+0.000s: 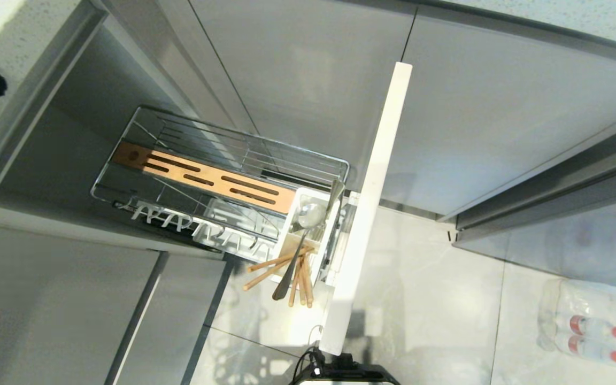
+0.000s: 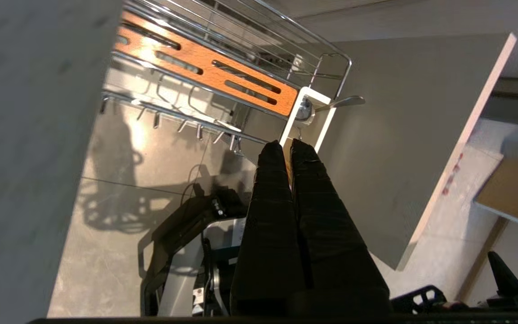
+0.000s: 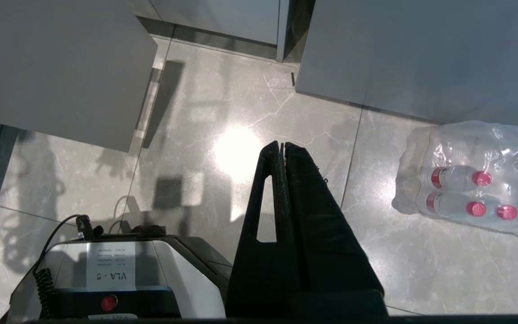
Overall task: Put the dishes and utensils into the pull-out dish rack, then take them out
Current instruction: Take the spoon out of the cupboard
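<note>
The rack [image 1: 222, 184] stands pulled out, bare of dishes, with chopsticks [image 1: 281, 270] and spoon [image 1: 308, 224] upright in its white caddy [image 1: 292, 235]. The left gripper [image 2: 286, 146], pressed shut and empty, hangs well away from the caddy; it should spread wide first, then pinch one utensil high. The right gripper [image 3: 281, 148] idles closed over the floor.

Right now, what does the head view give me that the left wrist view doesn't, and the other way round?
Head view only: the wooden chopsticks fanned out of the white utensil caddy, the spoon's dark handle among them, the full dish rack with no plate or bowl in it, and the bottled water pack.

Left wrist view only: the left gripper's two fingers, shut, pointing at the caddy's lower end.

Both: the slotted wooden bar, the caddy, the spoon's shiny bowl and the cabinet-front panel.
</note>
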